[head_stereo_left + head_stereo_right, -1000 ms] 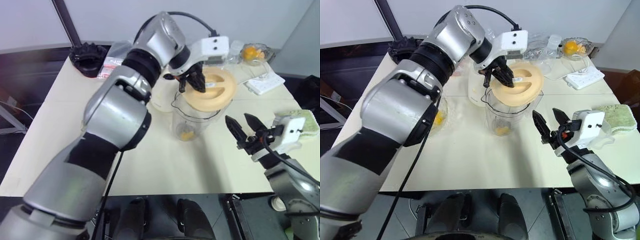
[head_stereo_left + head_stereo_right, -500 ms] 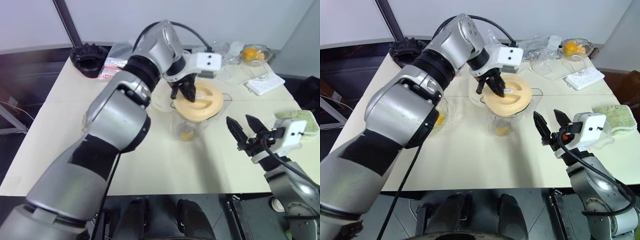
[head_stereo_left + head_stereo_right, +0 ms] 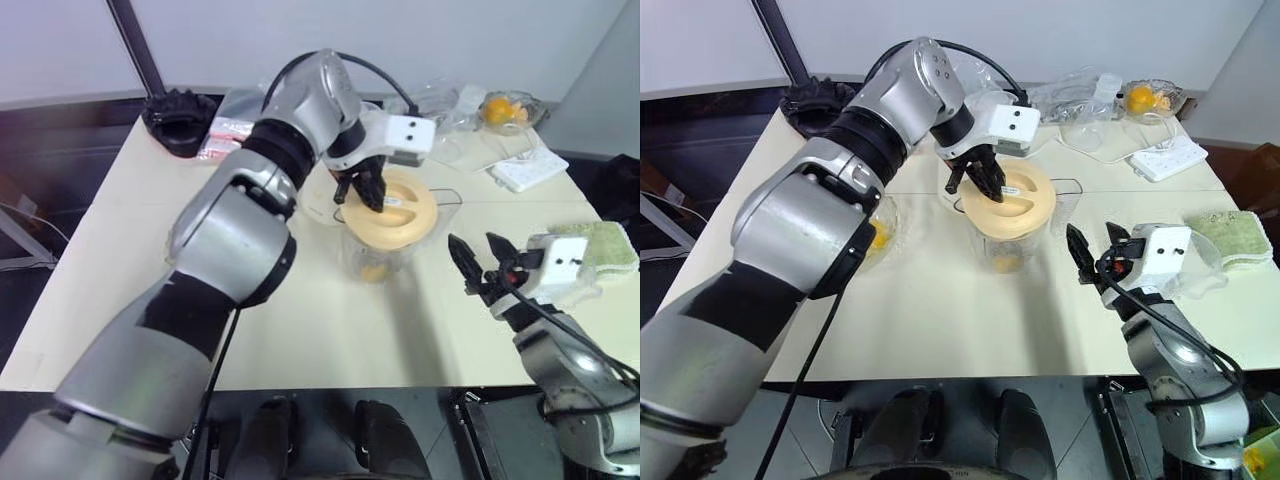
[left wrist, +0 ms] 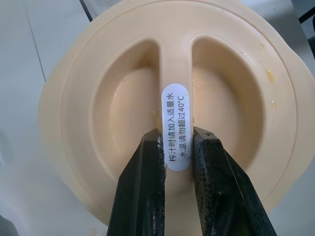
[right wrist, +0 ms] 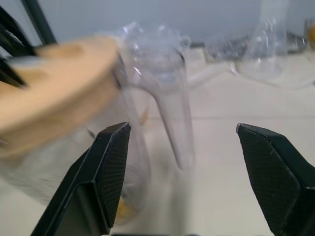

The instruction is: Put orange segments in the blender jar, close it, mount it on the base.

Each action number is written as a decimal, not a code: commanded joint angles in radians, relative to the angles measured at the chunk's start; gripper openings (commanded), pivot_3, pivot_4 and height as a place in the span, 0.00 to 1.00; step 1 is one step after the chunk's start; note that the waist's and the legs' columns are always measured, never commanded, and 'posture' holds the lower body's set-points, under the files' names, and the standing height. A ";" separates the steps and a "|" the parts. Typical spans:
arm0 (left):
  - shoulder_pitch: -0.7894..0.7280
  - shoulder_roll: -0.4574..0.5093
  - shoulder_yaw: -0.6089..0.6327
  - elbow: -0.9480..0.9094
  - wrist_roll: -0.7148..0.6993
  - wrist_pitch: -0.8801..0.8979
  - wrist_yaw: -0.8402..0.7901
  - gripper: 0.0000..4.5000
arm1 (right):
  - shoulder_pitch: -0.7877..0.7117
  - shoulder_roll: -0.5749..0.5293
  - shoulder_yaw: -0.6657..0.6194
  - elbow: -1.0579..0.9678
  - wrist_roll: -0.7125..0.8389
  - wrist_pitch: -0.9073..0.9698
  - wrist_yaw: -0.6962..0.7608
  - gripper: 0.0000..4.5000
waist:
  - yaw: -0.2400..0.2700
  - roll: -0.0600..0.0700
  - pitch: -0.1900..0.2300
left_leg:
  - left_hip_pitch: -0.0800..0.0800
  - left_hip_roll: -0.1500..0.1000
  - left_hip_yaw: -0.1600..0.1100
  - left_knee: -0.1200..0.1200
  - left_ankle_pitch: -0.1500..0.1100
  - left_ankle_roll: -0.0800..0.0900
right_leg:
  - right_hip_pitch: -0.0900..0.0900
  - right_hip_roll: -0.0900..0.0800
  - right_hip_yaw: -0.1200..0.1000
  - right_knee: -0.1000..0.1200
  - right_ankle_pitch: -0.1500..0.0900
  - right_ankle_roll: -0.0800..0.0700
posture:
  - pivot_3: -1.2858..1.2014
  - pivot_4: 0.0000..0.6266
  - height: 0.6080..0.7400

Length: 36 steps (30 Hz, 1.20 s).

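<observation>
One lid [image 3: 391,208] lower now, on blender jar [image 3: 375,255] rim, L gripper [image 4: 175,147] clamped.

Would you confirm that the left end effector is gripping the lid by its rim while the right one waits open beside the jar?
Not quite: the left end effector pinches the lid by its raised centre ridge, not its rim, as the left wrist view shows. The right end effector does wait open beside the jar.

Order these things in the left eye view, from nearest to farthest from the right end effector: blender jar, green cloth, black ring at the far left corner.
From the right end effector:
1. Blender jar, just to its left, mid-table.
2. Green cloth, to its right, at the table's right edge.
3. Black ring, far left corner of the table.
</observation>
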 commanded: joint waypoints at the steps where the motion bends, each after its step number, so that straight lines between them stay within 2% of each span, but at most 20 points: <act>1: 0.032 -0.015 -0.014 0.015 0.022 -0.005 0.025 0.05 | -0.092 0.004 0.039 0.109 -0.065 -0.060 0.050 0.79 | -0.001 0.000 0.000 | 0.000 0.000 0.000 0.000 0.000 0.000 | 0.000 0.000 0.000 0.000 0.000 0.000 | 0.52 0.24 1.00; 7: 0.040 -0.019 -0.026 0.015 0.032 -0.019 0.009 0.05 | -0.188 -0.005 0.082 0.267 -0.130 -0.098 0.140 0.79 | 0.002 0.001 -0.001 | 0.001 0.000 -0.001 0.000 0.000 0.000 | 0.001 0.001 -0.001 0.001 0.001 0.003 | 0.52 0.24 1.00; 16: 0.042 -0.009 -0.034 0.013 0.039 -0.039 -0.023 0.05 | -0.303 0.027 0.087 0.448 -0.185 -0.177 0.194 0.79 | -0.003 0.002 -0.001 | 0.002 0.000 -0.001 0.000 0.000 0.000 | 0.001 0.001 0.000 0.001 0.002 0.003 | 0.52 0.24 1.00; 19: 0.046 -0.008 -0.038 0.012 0.042 -0.043 -0.027 0.05 | -0.324 0.044 0.086 0.466 -0.206 -0.201 0.192 0.61 | -0.003 0.002 -0.001 | 0.002 0.000 -0.001 0.000 0.000 0.000 | 0.001 0.001 0.000 0.002 0.002 0.004 | 0.52 0.24 1.00; 21: 0.047 -0.007 -0.040 0.011 0.043 -0.045 -0.031 0.05 | -0.323 0.047 0.086 0.456 -0.219 -0.209 0.188 0.36 | -0.003 0.002 -0.001 | 0.002 0.000 -0.001 0.000 0.000 0.000 | 0.001 0.001 0.000 0.002 0.002 0.004 | 0.52 0.24 1.00; 23: 0.048 -0.007 -0.043 0.009 0.045 -0.052 -0.030 0.05 | -0.316 0.050 0.084 0.438 -0.225 -0.206 0.188 0.21 | -0.003 0.001 -0.001 | 0.001 0.000 -0.001 0.000 0.000 0.000 | 0.001 0.001 0.000 0.002 0.002 0.004 | 0.52 0.24 1.00; 30: 0.059 -0.008 -0.030 0.000 0.023 -0.062 -0.093 0.05 | -0.283 0.059 0.080 0.337 -0.228 -0.149 0.163 0.21 | -0.007 0.001 -0.001 | 0.001 0.000 -0.001 -0.001 0.000 0.000 | -0.001 0.001 0.000 0.003 0.002 0.004 | 0.52 0.24 1.00; 36: 0.077 -0.013 -0.015 -0.002 0.013 -0.048 -0.067 0.05 | -0.285 0.071 0.083 0.325 -0.239 -0.143 0.152 0.21 | -0.008 0.001 -0.001 | 0.001 0.000 -0.001 -0.001 0.000 0.000 | -0.001 0.001 0.000 0.003 0.002 0.004 | 0.52 0.24 1.00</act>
